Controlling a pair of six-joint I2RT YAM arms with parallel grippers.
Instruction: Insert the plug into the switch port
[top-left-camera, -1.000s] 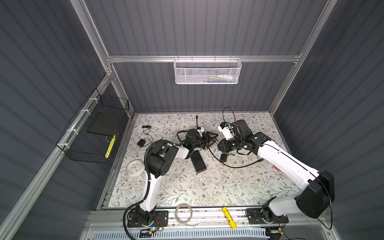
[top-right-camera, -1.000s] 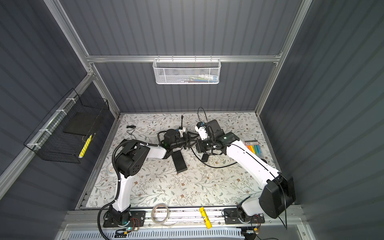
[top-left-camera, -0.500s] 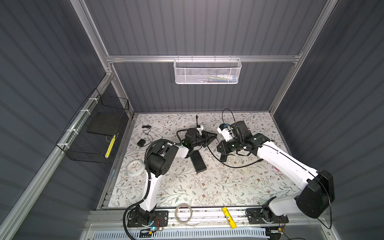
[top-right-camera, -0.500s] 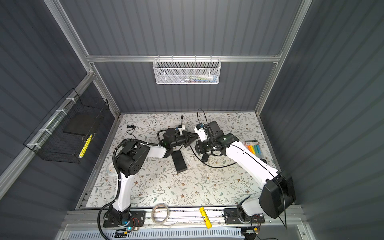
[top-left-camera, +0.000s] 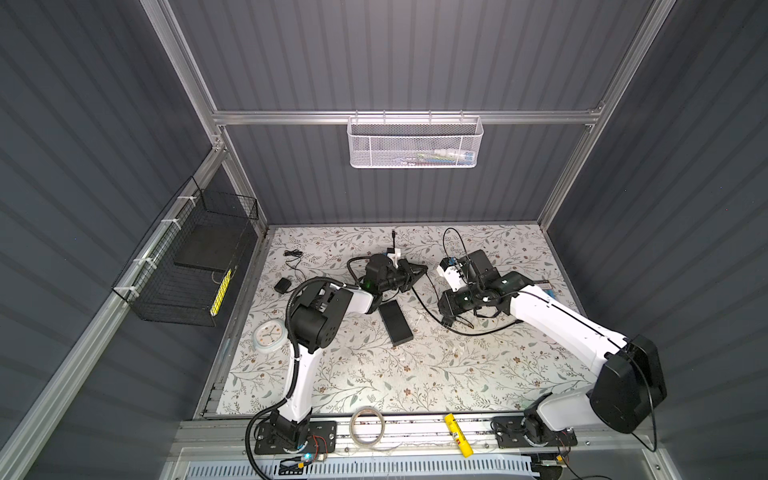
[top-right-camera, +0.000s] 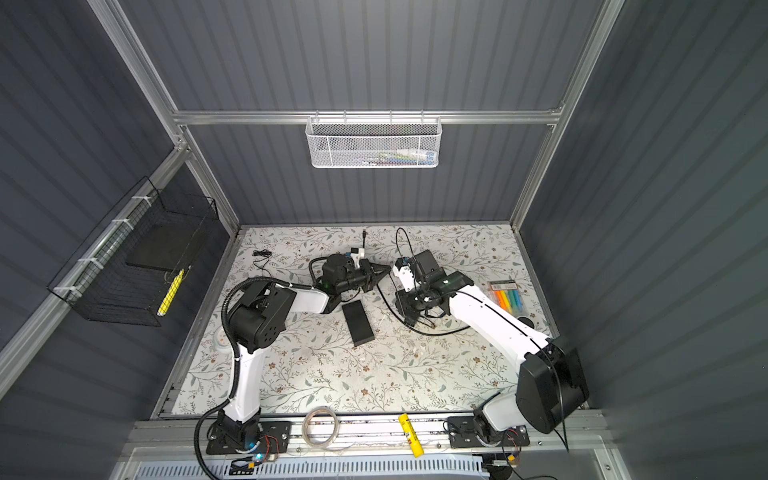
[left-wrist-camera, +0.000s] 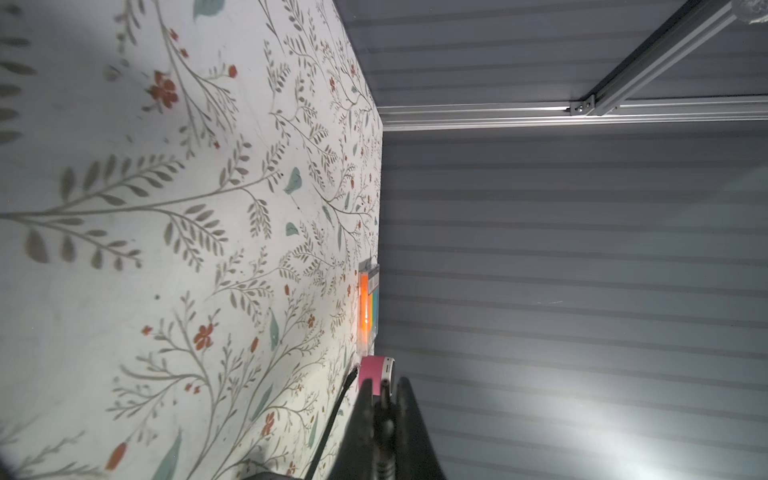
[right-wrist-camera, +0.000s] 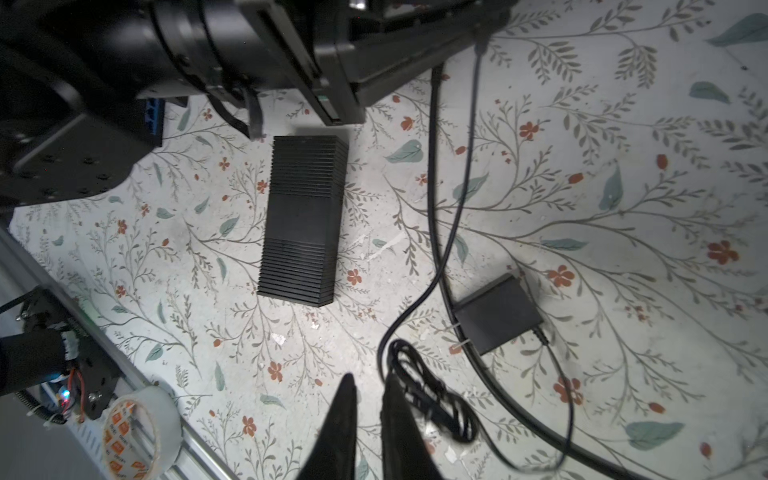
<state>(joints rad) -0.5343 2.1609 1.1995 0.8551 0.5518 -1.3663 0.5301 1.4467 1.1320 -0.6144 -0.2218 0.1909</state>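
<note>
Black ribbed switch (top-left-camera: 397, 322) lies flat on the floral mat (top-left-camera: 415, 374), mid-table. Its ports do not show from any view. It has not moved over the last second.

Then the left gripper (left-wrist-camera: 384, 384). A second ago its jaws stood wide at the cable end. Now they are pinched together on the plug (left-wrist-camera: 385, 419), whose tip pokes out between the fingers (left-wrist-camera: 409, 415). The plug is held well above the mat, near the switch's far end. The cable (top-left-camera: 419, 299) trails from it across the mat.

Then the right gripper (right-wrist-camera: 369, 380). It was shut tight a second ago, close up against the left one. Now its fingers (right-wrist-camera: 340, 415) stand a little apart with only mat showing between them. It seems to have drawn back a little toward the coiled slack.

Reading: the handover looks done. The plug rides with the left gripper alone, so turning it and lining it up with a port comes next. That is not yet begun.
</note>
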